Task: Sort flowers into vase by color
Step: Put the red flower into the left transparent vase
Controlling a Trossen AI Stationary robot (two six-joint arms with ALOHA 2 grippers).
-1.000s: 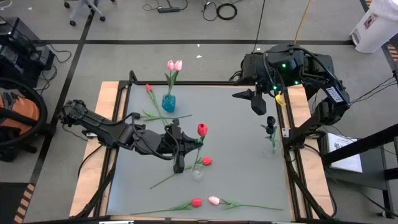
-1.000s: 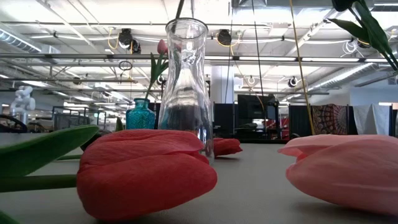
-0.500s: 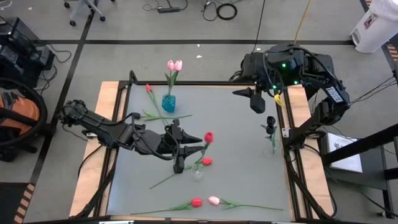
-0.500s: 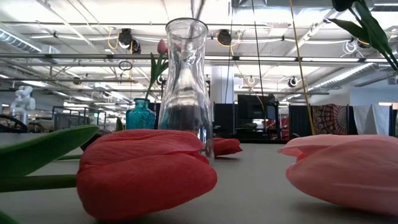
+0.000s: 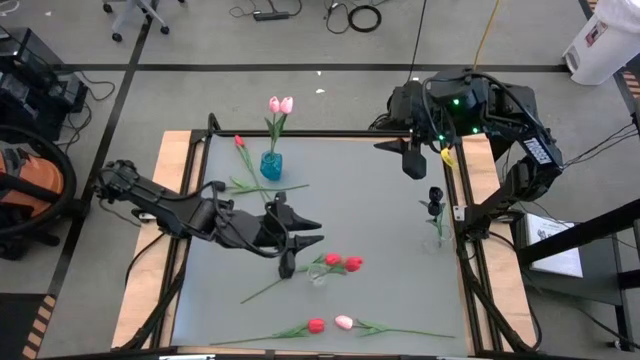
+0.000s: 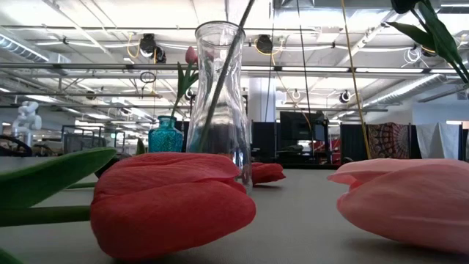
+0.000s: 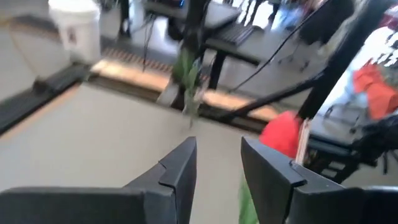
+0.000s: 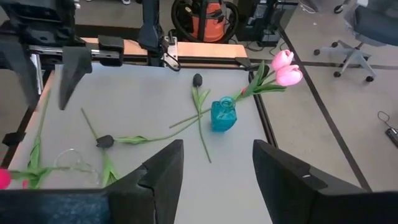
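A red tulip stands slanted with its stem inside the clear glass vase at the table's middle. The stem leans on the vase's rim and the head hangs out toward the table's right. My left gripper hovers open just left of the vase and touches nothing; the left wrist view shows its fingers apart, with the red head beyond them. A second red tulip lies on the table behind the vase. My right gripper waits open above the far right corner.
A blue vase with two pink tulips stands far left, with a red tulip and crossed stems lying beside it. A black tulip stands in a vase at the right edge. Red and pink tulips lie near the front edge.
My left gripper has opened and let go of the red tulip. The stem has dropped into the clear vase. The flower has tipped toward the table's right, and its head has sunk from beside the gripper to low beside the other red head.
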